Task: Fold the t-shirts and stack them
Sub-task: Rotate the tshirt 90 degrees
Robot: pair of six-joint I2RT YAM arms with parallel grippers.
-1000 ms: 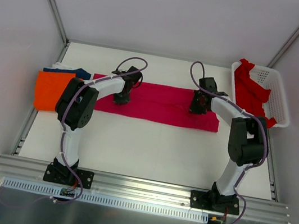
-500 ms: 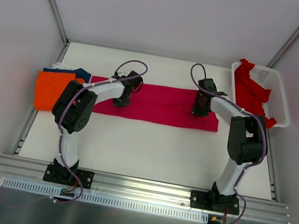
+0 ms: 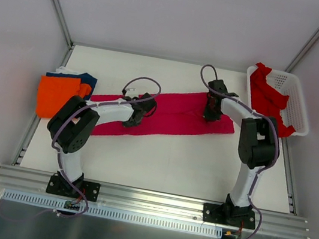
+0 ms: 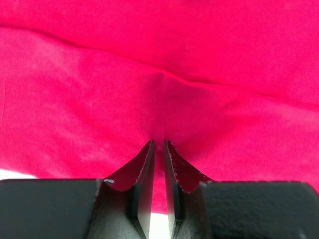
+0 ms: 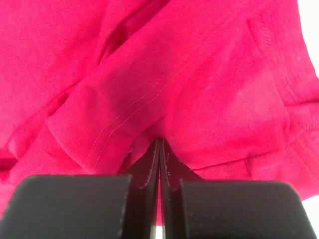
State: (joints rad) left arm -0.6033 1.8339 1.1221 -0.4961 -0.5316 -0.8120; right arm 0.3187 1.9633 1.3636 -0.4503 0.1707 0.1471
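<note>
Under the nearly closed jaws of the left gripper (image 4: 158,144), the magenta t-shirt (image 4: 164,79) was pressed down; those of the right gripper (image 5: 159,142), fully closed, clamped its hemmed fold at their tips. Folding well likely required press and pinch firm, moved evenly together.

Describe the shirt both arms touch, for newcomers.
Middle of the white table, between the arms, lies the magenta t-shirt. It is a long slanted band pressed down by left pincer and nipped by right pincer; the orange t-shirt and red t-shirt sit at the sides.
</note>
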